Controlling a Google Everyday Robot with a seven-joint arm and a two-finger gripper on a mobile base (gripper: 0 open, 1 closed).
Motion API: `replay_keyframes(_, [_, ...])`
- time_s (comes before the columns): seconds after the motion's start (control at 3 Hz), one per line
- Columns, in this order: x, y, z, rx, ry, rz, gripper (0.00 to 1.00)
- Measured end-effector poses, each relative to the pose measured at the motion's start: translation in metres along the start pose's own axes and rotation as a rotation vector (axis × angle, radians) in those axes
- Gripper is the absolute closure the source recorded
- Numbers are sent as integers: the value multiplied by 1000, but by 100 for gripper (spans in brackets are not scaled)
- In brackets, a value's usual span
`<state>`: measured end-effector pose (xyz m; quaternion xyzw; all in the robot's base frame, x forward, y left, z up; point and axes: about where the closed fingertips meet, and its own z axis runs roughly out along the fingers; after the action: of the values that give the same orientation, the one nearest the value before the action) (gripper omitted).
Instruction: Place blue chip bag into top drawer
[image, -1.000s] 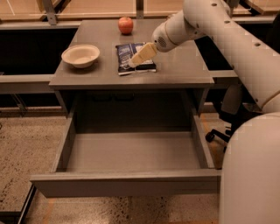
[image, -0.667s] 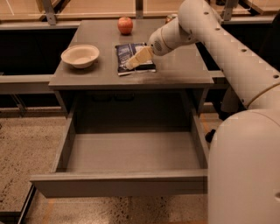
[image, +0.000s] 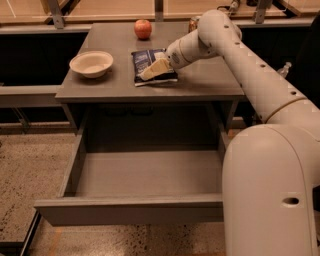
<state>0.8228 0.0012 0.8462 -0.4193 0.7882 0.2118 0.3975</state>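
Navy blue chip bag (image: 145, 57) lies flat on the bench (image: 205, 82), claw (image: 146, 75) down on it, grip impossible to tell. Top drawer (image: 130, 210) gapes open below.

I log positions from the bowl (image: 91, 63), cream, on the grey desk (image: 210, 82) near its left edge. Red apple (image: 143, 29): behind, to the right. Can (image: 193, 23): farther right, partly hidden. Pincer (image: 152, 71): to the right, low over the desk.
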Motion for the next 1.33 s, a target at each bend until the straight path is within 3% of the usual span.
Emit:
replay_keyframes(0.33, [-1,-1,2,13,0,1,42])
replay_keyframes(1.0, [-3,11,-23,51,9,-13,88])
replay_keyframes(1.33, [-10,28,-60,62,23,-48,100])
